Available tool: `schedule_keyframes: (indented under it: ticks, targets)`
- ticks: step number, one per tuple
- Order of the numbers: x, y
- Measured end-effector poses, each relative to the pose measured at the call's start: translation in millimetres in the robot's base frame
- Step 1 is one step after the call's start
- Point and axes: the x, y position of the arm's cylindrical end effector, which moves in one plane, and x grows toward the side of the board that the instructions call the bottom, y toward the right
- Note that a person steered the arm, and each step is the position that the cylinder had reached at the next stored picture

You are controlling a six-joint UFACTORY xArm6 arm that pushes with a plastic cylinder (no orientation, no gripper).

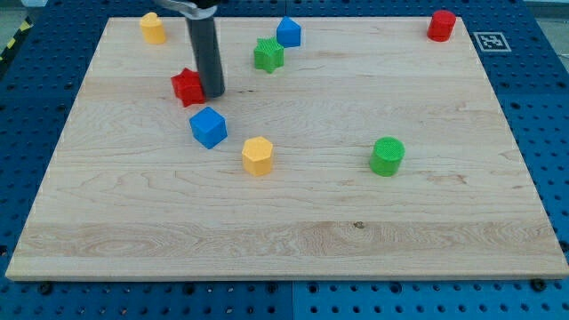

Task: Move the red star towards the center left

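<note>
The red star [187, 86] lies on the wooden board [284, 213] in the upper left part of the view. My tip [214, 93] stands right against the star's right side, touching or nearly touching it. A blue cube [208, 127] sits just below the star and the tip. The dark rod rises from the tip up to the view's top edge.
A yellow heart [153, 28] is at the top left. A green star [268, 54] and a blue pentagon-like block [288, 32] lie at top centre. A red cylinder [441, 25] is top right. A yellow hexagon [257, 156] and a green cylinder [388, 156] sit mid-board.
</note>
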Motion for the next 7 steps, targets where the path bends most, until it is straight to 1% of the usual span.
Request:
schedule_keyframes:
  ticks: [1, 2, 4, 6, 7]
  targets:
    - [0, -22]
    - [0, -31]
    - [0, -37]
    - [0, -60]
    - [0, -62]
